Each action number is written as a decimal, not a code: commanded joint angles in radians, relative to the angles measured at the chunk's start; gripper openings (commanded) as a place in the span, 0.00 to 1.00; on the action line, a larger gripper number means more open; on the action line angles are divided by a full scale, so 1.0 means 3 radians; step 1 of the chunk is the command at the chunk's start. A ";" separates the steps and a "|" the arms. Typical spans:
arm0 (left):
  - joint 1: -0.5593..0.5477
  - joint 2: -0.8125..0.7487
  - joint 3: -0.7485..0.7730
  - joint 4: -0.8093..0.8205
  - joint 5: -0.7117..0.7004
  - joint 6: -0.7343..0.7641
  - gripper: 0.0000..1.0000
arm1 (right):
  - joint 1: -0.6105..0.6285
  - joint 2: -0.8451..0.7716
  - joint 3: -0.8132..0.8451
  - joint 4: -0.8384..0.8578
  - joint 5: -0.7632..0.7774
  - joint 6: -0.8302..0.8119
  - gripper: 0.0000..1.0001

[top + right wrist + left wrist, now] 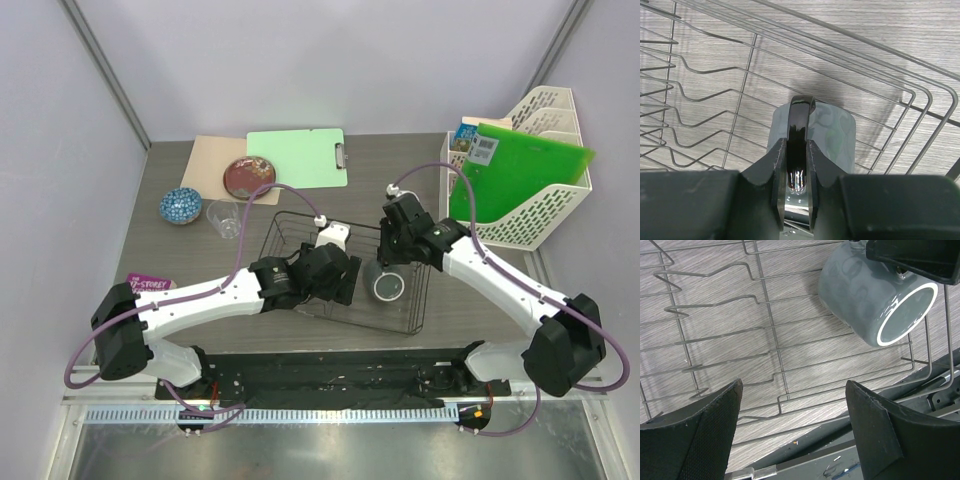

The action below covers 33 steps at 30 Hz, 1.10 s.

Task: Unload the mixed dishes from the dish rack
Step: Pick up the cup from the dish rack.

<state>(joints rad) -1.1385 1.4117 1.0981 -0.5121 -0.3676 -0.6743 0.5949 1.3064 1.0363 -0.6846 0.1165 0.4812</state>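
The right pincer (pixel 796 150) is closed on the glossy dark handle (pixel 799 107) of the grey mug (pixel 835 132), one finger on each side of the loop (a narrow hold, with the mug's whole body off to one side of it). The mug is inside the right end of the dish rack (pixel 420 318), tilted, its white-rimmed mouth turned up toward the overhead camera. Whether its body touches the wires cannot be told.

The left pincer (pixel 795 405) stands wide open and empty over bare rack wires, just beside the mug.

The mug looks like glazed ceramic, so it is probably stiff, fairly heavy for its size, slick and breakable. Held only by the handle, it would likely try to swing around the fingers, so a deep bite on the loop and a slow lift over the rack's rim seem wise.

Farther out on the desk (pixel 480 290), well left of the rack, rest the small red floral plate (pixel 249 176), the small blue patterned bowl (pixel 181 206) and the clear glass cup (pixel 222 218).
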 commanded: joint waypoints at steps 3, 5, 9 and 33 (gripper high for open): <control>0.0006 -0.0073 -0.0014 0.0117 -0.0094 -0.0028 0.82 | 0.0021 -0.0284 -0.0069 0.0221 -0.0107 0.0032 0.01; 0.0006 -0.0078 -0.0014 0.0097 -0.0130 -0.0033 0.82 | 0.0016 -0.0442 -0.0019 0.0277 -0.0102 0.0022 0.01; 0.0011 -0.0104 0.0011 0.0106 -0.0150 -0.0115 0.82 | 0.0021 -0.0479 0.0217 0.0170 -0.0117 -0.0019 0.01; 0.1387 -0.1361 -0.1343 0.2815 0.2317 -0.0835 0.89 | 0.0021 -0.1669 -0.0360 0.1028 -0.1037 0.0047 0.01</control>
<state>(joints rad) -0.7315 1.0237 0.7597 -0.0341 0.0257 -0.8810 0.5949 0.8925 0.9634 -0.5785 -0.1127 0.4496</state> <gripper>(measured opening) 0.892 0.229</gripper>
